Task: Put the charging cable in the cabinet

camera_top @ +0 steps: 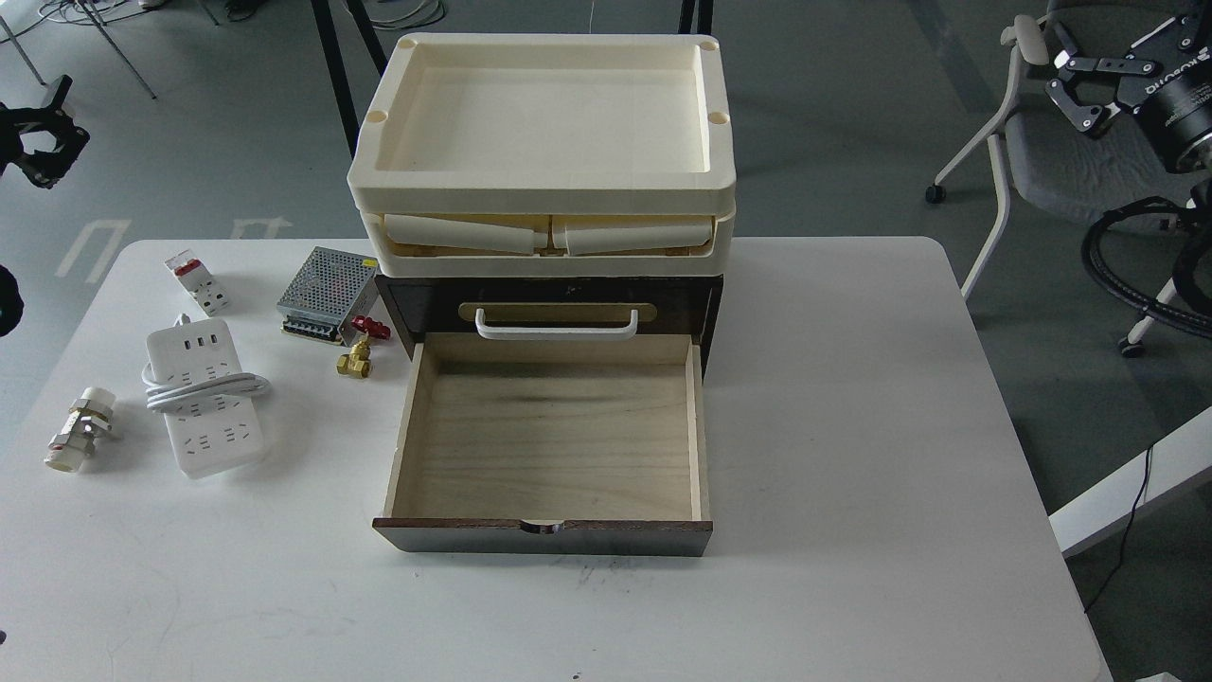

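The charging cable [204,398], a white power strip with its cord wound around the middle, lies flat on the left part of the white table [852,426]. To its right stands the dark brown cabinet [417,303]; its lower drawer [540,537] is pulled out toward me and its pale wood inside holds nothing. The upper drawer, with a white bar handle [554,327], is closed. My left gripper [38,142] hangs off the table's far left, too dark to read. Far up on the right, my right gripper [1089,90] is open and holds nothing.
Cream plastic trays [544,133] are stacked on the cabinet. Around the cable lie a silver perforated box [325,292], a white breaker with a red tab [196,282], a brass valve with a red handle [360,346] and a white-and-brass fitting [80,431]. A chair [1042,142] stands beyond the table's right.
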Action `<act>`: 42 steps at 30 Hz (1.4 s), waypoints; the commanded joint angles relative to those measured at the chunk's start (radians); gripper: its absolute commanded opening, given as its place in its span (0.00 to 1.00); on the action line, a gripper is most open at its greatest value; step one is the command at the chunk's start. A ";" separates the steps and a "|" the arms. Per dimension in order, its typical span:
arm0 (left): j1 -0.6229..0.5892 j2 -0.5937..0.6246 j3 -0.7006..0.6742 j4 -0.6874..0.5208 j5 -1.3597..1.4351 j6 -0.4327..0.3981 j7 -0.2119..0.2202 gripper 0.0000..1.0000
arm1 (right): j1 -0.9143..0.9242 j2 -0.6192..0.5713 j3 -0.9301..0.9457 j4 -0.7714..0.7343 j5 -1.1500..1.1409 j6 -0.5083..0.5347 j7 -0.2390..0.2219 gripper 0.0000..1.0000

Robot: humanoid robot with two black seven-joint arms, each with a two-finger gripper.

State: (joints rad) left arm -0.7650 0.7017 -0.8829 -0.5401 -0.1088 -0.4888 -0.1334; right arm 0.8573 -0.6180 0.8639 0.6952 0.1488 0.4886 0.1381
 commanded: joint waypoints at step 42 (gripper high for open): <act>0.024 0.533 -0.303 -0.813 1.253 0.000 -0.137 0.99 | -0.156 -0.123 0.106 -0.033 0.026 0.000 0.003 1.00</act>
State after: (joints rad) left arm -0.7411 1.2334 -1.1736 -1.3123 0.9941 -0.4890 -0.2687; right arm 0.7135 -0.7242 0.9684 0.6625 0.1548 0.4886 0.1411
